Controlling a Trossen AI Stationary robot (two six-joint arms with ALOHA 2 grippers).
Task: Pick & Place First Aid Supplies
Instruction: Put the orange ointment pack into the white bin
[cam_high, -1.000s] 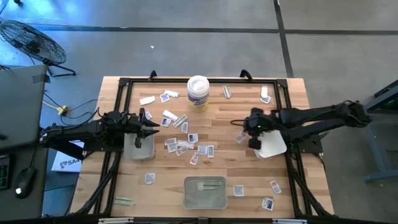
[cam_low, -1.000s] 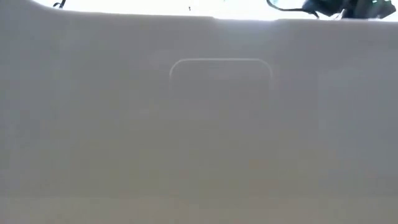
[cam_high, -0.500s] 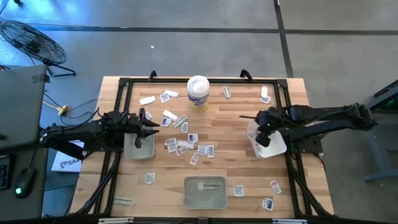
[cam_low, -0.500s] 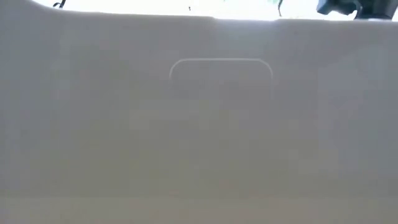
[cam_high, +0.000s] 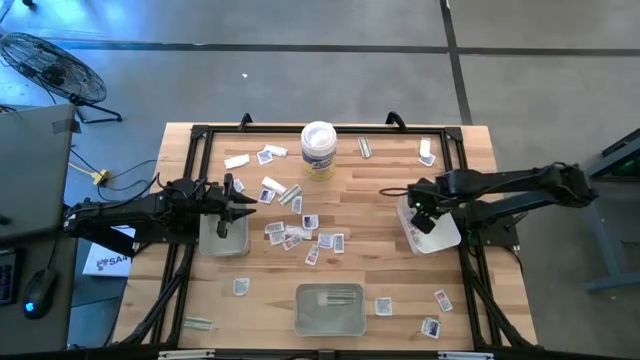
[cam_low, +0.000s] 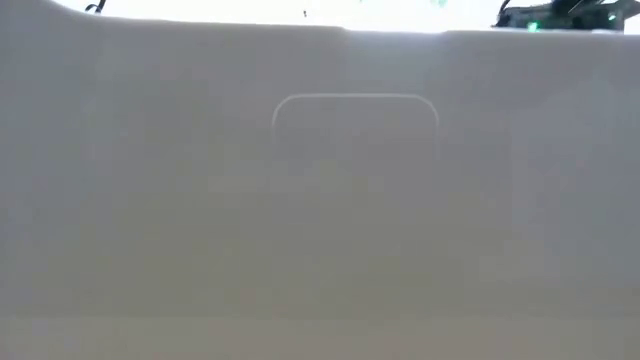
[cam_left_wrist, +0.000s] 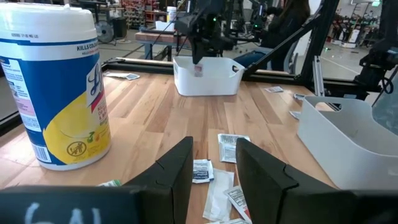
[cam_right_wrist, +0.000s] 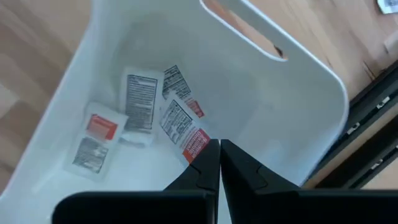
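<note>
The first aid supplies, small white packets (cam_high: 305, 238), lie scattered on the middle of the wooden table, some right before my left gripper (cam_left_wrist: 227, 148). My right gripper (cam_right_wrist: 219, 148) points down into the white bin (cam_high: 443, 238) at the table's right, shut on one red-printed packet (cam_right_wrist: 189, 138). Several packets (cam_right_wrist: 140, 99) lie flat on the bin's floor. My left gripper (cam_left_wrist: 213, 163) stands level and open at the table's left (cam_high: 243, 205), holding nothing. My right gripper pinches the red-printed packet by its edge (cam_right_wrist: 202, 145) between the two fingertips, coming from above and pointing down. The packet (cam_left_wrist: 198, 70) hangs below the fingers, down inside the white bin (cam_left_wrist: 205, 84).
A white tub with a yellow and blue label (cam_high: 318, 150) stands at the far middle, near my left gripper (cam_left_wrist: 53, 87). One translucent tray (cam_high: 225, 235) sits under the left gripper, another (cam_high: 330, 308) at the near edge. A pale surface blocks the low view.
My right gripper has gone toward the table's right edge with the packet, from over bare wood into the white bin. It has tipped from slanting to pointing nearly straight down and rolled about its axis.
</note>
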